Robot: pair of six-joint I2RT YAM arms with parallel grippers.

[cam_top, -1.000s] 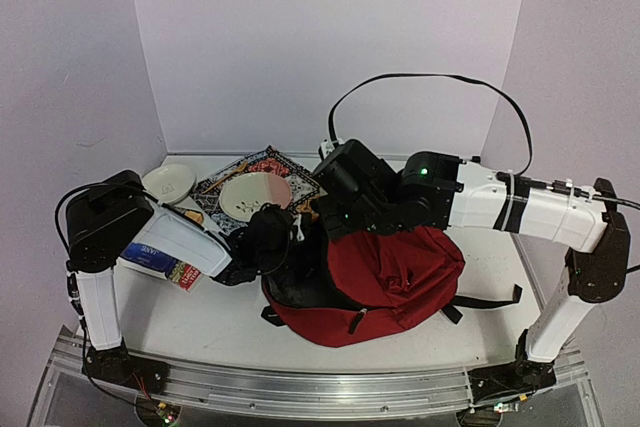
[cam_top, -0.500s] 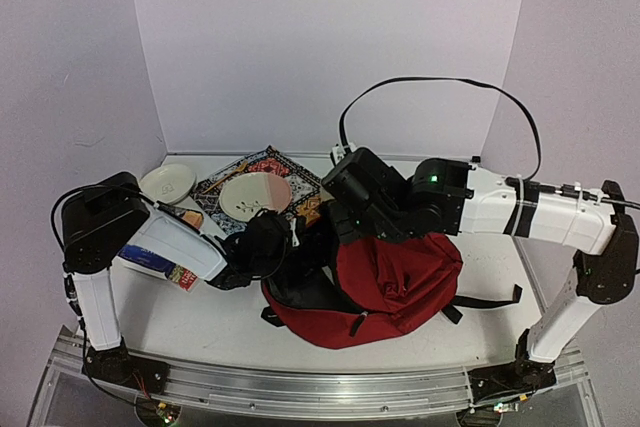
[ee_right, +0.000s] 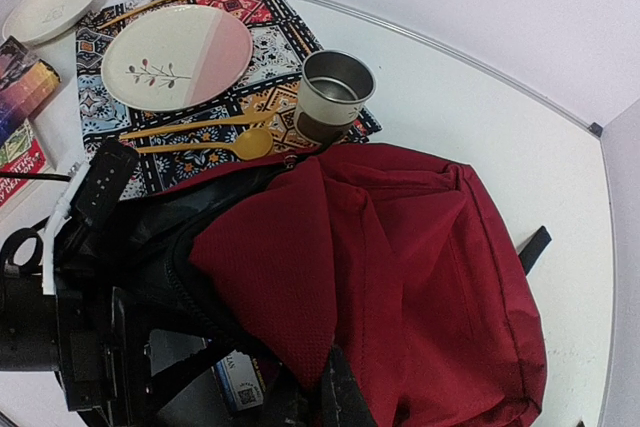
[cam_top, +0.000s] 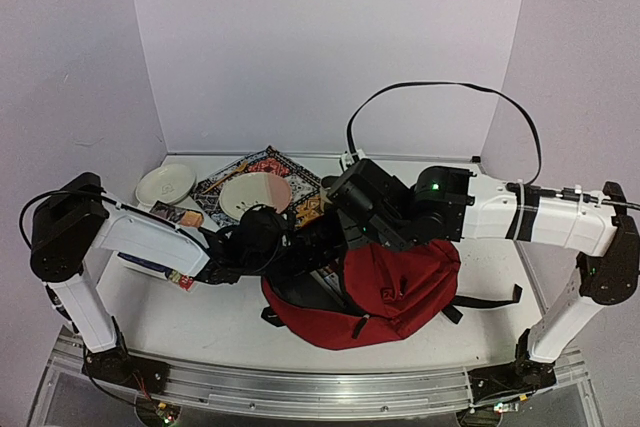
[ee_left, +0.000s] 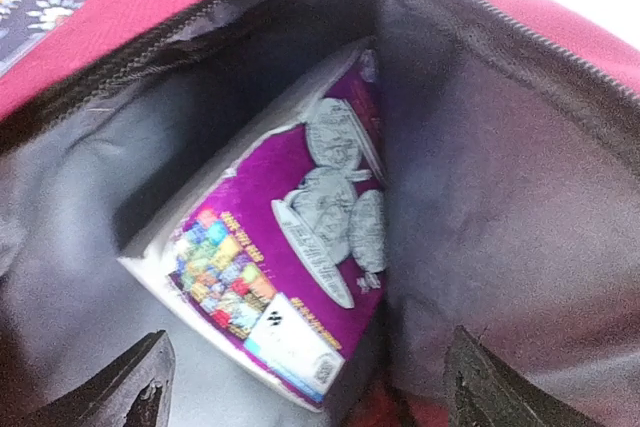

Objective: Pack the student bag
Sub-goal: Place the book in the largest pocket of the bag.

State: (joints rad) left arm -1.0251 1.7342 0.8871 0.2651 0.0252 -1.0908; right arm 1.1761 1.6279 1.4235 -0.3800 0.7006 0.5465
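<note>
The student bag (cam_top: 405,287) is a dark-red backpack lying on the table with its mouth facing left. My right gripper (ee_right: 335,392) is shut on the bag's red top flap (ee_right: 300,267) and holds the mouth up. My left gripper (ee_left: 305,367) is inside the opening with its jaws wide apart and nothing between them. Just ahead of it a purple-covered book (ee_left: 290,247) lies against the grey lining (ee_left: 80,197). From above, the left gripper (cam_top: 300,249) is mostly hidden in the dark opening. A corner of the book (ee_right: 235,379) shows in the right wrist view.
Behind the bag lies a patterned mat (ee_right: 265,32) with a pink-and-white plate (ee_right: 175,57), a yellow spoon (ee_right: 215,145) and a metal cup (ee_right: 335,95). A small white plate (cam_top: 167,184) and a few books (cam_top: 165,267) sit at the far left.
My left gripper opened and let go of the purple book inside the bag, after reaching further into the mouth. The right arm shifted slightly right, still holding the flap.
</note>
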